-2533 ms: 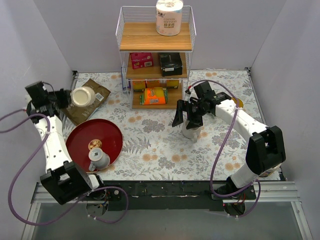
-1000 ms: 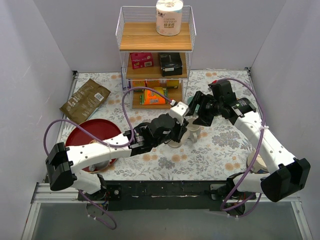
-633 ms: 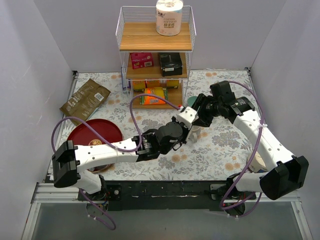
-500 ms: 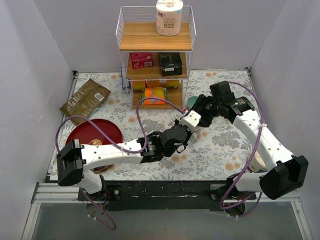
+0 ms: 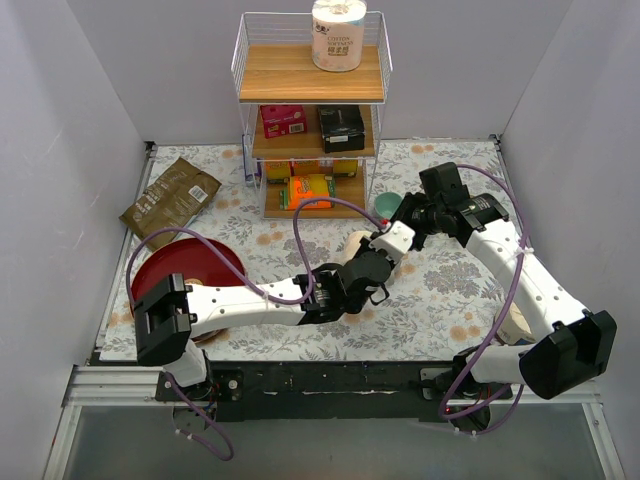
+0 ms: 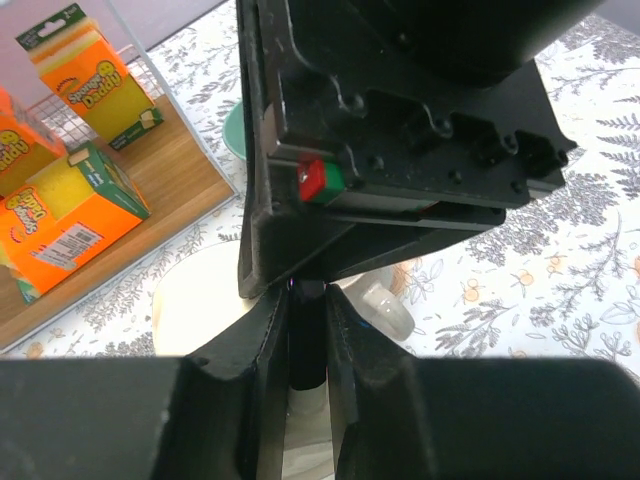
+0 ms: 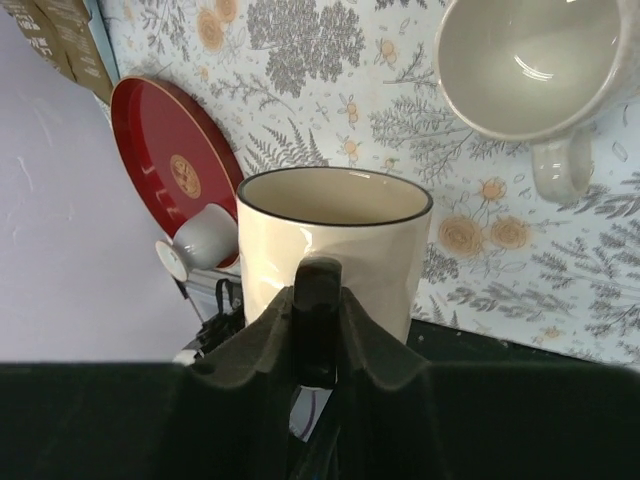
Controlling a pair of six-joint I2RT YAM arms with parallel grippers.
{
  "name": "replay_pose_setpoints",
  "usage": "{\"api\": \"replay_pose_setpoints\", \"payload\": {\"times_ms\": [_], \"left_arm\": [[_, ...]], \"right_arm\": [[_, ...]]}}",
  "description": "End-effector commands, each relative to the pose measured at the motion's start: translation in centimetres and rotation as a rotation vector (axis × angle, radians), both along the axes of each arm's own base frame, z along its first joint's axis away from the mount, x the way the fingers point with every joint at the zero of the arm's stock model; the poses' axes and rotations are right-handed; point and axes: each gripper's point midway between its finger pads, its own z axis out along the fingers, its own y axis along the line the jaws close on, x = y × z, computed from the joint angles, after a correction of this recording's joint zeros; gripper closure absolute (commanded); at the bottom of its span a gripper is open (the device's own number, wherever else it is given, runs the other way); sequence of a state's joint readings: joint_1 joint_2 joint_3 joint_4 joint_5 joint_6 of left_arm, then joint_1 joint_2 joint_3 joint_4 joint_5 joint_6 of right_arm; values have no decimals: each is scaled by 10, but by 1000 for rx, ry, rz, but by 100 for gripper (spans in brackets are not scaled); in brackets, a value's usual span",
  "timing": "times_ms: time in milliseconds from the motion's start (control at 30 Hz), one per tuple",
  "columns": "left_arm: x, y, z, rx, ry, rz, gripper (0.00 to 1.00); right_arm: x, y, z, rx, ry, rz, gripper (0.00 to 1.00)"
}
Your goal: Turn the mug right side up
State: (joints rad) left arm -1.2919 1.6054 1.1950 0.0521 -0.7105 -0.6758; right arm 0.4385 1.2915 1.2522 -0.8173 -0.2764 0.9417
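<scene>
Narrowed over the last second, the jaws of the right gripper are seen drawn close together at the black handle of the mug; whether that handle is clamped cannot be told. The left gripper, swung across from beside the red tray, is closed and appears to be pinched on the mug's handle, though its view is blocked by the right gripper's body. The mug is held above the middle of the table, directly ahead of the right fingertips, its long axis running up that view in line with them, the dark-rimmed mouth uppermost there. It is judged not yet upright. Both grippers are at it, neither clearly nearer.
</scene>
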Motion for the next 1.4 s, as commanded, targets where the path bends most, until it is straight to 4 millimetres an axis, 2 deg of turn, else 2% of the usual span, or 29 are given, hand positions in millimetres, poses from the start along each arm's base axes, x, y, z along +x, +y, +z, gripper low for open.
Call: {"api": "replay_pose_setpoints", "payload": {"times_ms": [0, 67, 300, 433, 667, 733, 767, 800, 833, 933, 967, 1000, 1033, 1100, 1133, 1200, 1233, 1333, 1367], "left_arm": [[6, -5, 50, -117, -68, 47, 100], [7, -6, 48, -111, -66, 49, 100], [6, -10, 40, -106, -30, 61, 100], [4, -12, 38, -125, 2, 54, 89], [-12, -12, 42, -196, 87, -7, 63], [-22, -15, 37, -205, 118, -68, 52], [-26, -13, 43, -226, 121, -89, 48], [-28, -11, 37, -219, 132, -98, 42], [-32, -12, 38, -227, 144, -125, 34], [-37, -6, 47, -272, 160, -130, 23], [-38, -4, 50, -288, 162, -128, 21], [-39, 2, 64, -324, 156, -125, 19], [-39, 7, 65, -341, 166, -110, 16], [-40, 16, 74, -367, 172, -103, 11], [-42, 25, 85, -408, 177, -101, 9], [-41, 35, 88, -419, 193, -91, 4], [-41, 44, 98, -445, 192, -87, 3], [-35, 63, 100, -478, 219, -49, 2], [-29, 76, 102, -507, 229, -19, 2]], "right_arm": [[-3, 1, -2, -3, 19, 5, 87], [-2, 1, -2, -4, 17, 8, 99], [2, 4, 0, 1, 9, 15, 99], [6, 5, 4, 7, -11, 10, 99], [16, 3, 21, 31, -74, -17, 99], [19, 2, 27, 29, -84, -20, 99], [20, 1, 27, 26, -83, -23, 99], [21, 2, 32, 31, -96, -22, 99], [23, 2, 34, 33, -105, -24, 99], [27, -1, 45, 38, -134, -34, 99], [29, -5, 50, 37, -144, -44, 99], [31, -8, 52, 28, -160, -42, 99], [34, -12, 59, 23, -182, -51, 99], [37, -26, 63, -6, -212, -64, 99], [39, -33, 66, -19, -230, -74, 99], [45, -52, 73, -46, -302, -85, 99], [48, -61, 74, -73, -329, -101, 99], [56, -89, 77, -207, -478, -114, 99], [57, -95, 85, -227, -544, -123, 99]]}}
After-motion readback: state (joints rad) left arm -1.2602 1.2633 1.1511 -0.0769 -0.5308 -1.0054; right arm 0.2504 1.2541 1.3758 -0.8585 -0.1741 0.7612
